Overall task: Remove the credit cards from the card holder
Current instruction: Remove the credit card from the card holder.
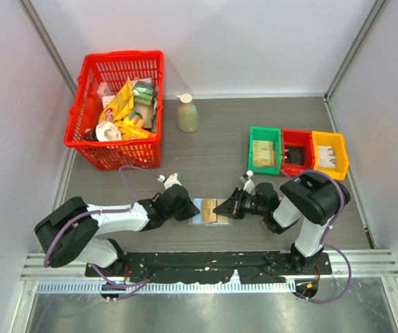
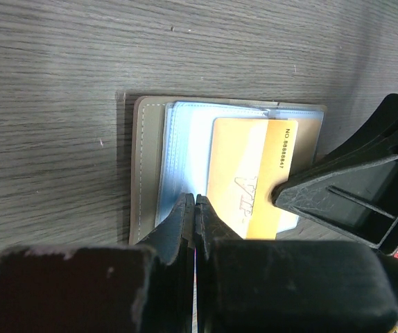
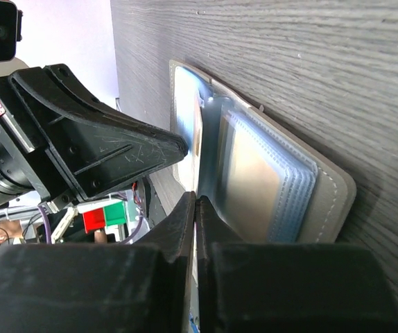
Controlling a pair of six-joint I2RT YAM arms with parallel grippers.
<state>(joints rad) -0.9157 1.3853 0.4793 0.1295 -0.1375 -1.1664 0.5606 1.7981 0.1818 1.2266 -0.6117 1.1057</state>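
Observation:
The card holder (image 1: 202, 208) lies open on the table between my two grippers, grey-olive outside (image 2: 147, 166) with light blue sleeves (image 3: 331, 194). A yellow-orange credit card (image 2: 247, 166) sticks partly out over the sleeves, and its thin edge (image 3: 197, 135) runs toward my right fingertips. My left gripper (image 2: 194, 201) is shut, with its tips down on the blue sleeve at the holder's left side (image 1: 191, 210). My right gripper (image 3: 196, 199) is turned on its side and shut on the card's right edge (image 1: 221, 207). Other cards are hidden inside the sleeves.
A red basket (image 1: 123, 55) of packets stands at the back left, with a soap bottle (image 1: 187, 114) beside it. Green (image 1: 264, 149), red (image 1: 297, 151) and yellow (image 1: 329, 154) bins sit in a row at the right, just behind my right arm.

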